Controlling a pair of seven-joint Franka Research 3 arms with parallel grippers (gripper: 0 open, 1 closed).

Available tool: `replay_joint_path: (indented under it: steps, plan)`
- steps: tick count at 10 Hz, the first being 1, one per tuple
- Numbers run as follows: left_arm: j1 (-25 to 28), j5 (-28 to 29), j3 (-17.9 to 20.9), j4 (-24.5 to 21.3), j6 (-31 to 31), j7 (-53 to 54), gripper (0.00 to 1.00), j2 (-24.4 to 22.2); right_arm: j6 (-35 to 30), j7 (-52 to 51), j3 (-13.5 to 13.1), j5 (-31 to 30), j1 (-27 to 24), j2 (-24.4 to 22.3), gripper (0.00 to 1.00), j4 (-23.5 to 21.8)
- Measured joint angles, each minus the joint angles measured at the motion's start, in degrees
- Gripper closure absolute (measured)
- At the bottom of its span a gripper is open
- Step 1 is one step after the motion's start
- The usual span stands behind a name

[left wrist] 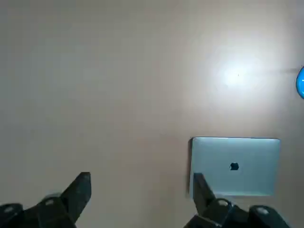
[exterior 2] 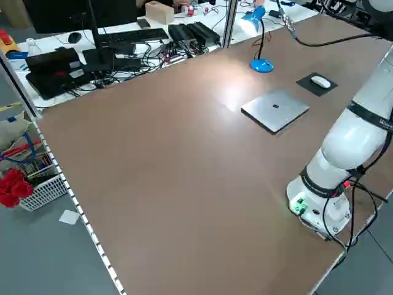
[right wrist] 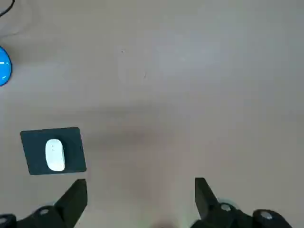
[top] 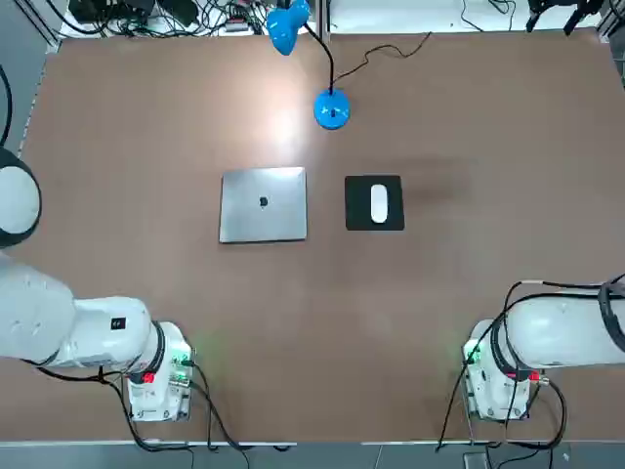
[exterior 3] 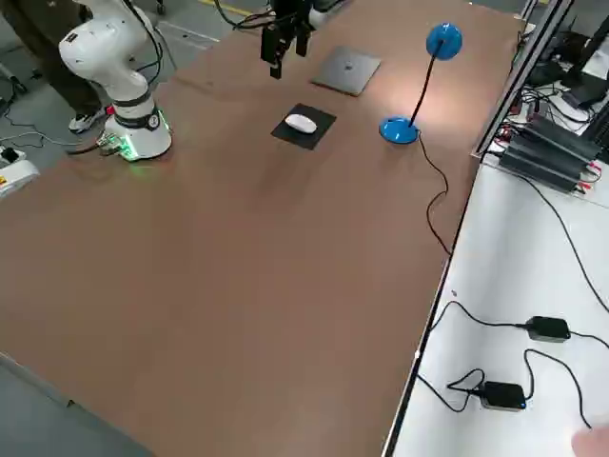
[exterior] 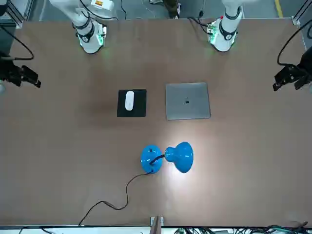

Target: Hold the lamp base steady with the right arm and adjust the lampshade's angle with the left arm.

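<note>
Okay, so the lamp is standing at the far side of the table from the robot, its round glossy blue lamp base (top: 332,109) flat on the brown tabletop (top: 430,322), and neither arm is anywhere near touching it. The thin black gooseneck (exterior 3: 425,86) comes up off the base and bends over toward the robot's left, with the little blue lampshade (exterior: 180,156) hanging on the end, tipped over at an angle. A bright patch of light shows on the table near the shade. A dark cord (exterior: 113,207) wiggles away from the base toward the table's far edge. Closer to the robot there's a closed silver laptop (top: 264,205), and to the right of it a black mousepad (top: 357,217) with a white mouse (top: 379,203) sitting on top. Both grippers are up in the air over the table, one on each side. The left gripper (left wrist: 145,183) is out at the left side, fingers spread wide, nothing between them. The right gripper (right wrist: 141,187) is out at the right side, same deal, fingers wide apart and not gripping a thing. Both arm bases are down at the near edge of the table, the left one (top: 161,376) and the right one (top: 498,376) each showing a green light.
</note>
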Motion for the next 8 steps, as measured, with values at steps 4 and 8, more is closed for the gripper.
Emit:
replay_joint_path:
  steps: [4,8]
  plan:
    - [-0.3,0.0,0.0,0.2,0.0,-0.3,0.04,0.0,0.8,-0.4,0.4,0.3,0.1,0.0,0.00,0.0]
    - [-1.1,-0.5,0.0,4.6,0.6,-7.8,0.02,2.9,8.6,-0.7,5.6,6.1,2.6,0.9,0.00,-4.7]
